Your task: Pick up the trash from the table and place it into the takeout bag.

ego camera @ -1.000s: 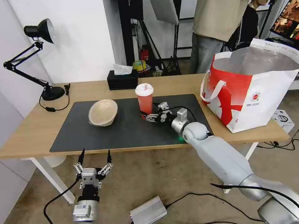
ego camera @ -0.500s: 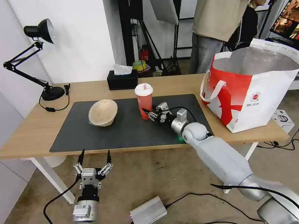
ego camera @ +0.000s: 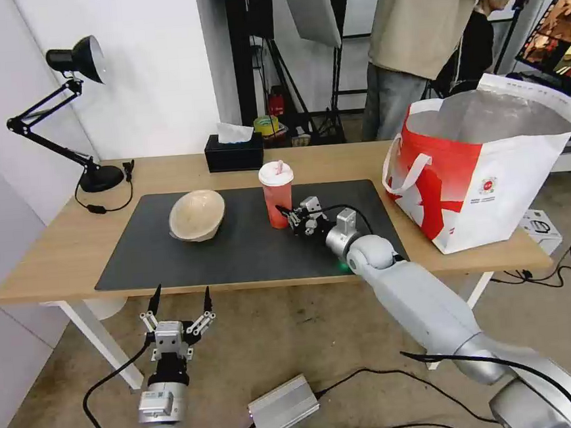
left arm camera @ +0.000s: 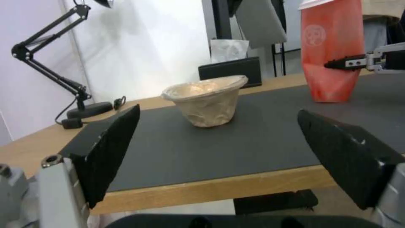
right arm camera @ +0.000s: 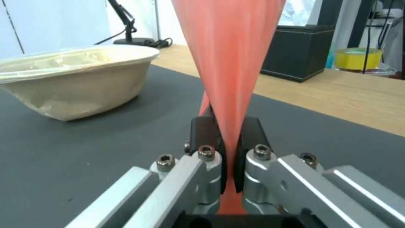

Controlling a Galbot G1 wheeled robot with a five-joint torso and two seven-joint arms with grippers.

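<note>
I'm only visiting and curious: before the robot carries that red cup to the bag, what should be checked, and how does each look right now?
1. Right gripper shut on the red cup: ok, though the cup wall is squeezed flat.
2. Cup upright: ok.
3. White lid on: ok.
4. Takeout bag mouth open: ok.
5. Beige bowl out of the path: ok.
6. Left gripper parked, open, below the table edge: ok.
</note>
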